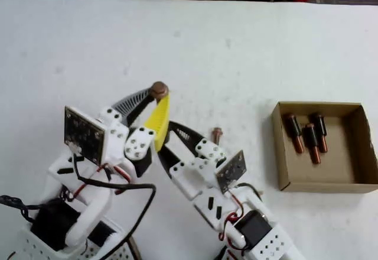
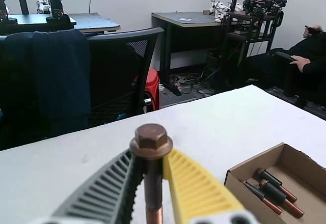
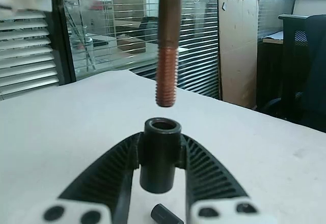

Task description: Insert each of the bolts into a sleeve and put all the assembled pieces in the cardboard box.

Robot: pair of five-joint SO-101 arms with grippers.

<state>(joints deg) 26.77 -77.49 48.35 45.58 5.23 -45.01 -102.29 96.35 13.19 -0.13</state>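
Left end effector (image 2: 151,159) is clamped tight on a copper bolt (image 2: 151,140), head up and threaded tip pointing down, and right beneath it the right end effector (image 3: 160,145) grips a black sleeve (image 3: 160,169) upright, bore facing the tip. There's a gap between them, and the thread looks a touch off the hole's centre from the right wrist camera. So the call here: nudge the bolt sideways until it sits over the bore, keep both pieces vertical, then lower slowly and don't let go until the shank is well inside. Any tilt and the tip could catch on the rim. Moving outward, a spare sleeve (image 3: 165,215) lies on the counter (image 1: 236,47) below the right end effector, and a loose bolt (image 1: 217,135) rests just beside that arm. Well to the side, the cardboard box (image 1: 348,177) already holds three assembled pieces (image 1: 304,133).
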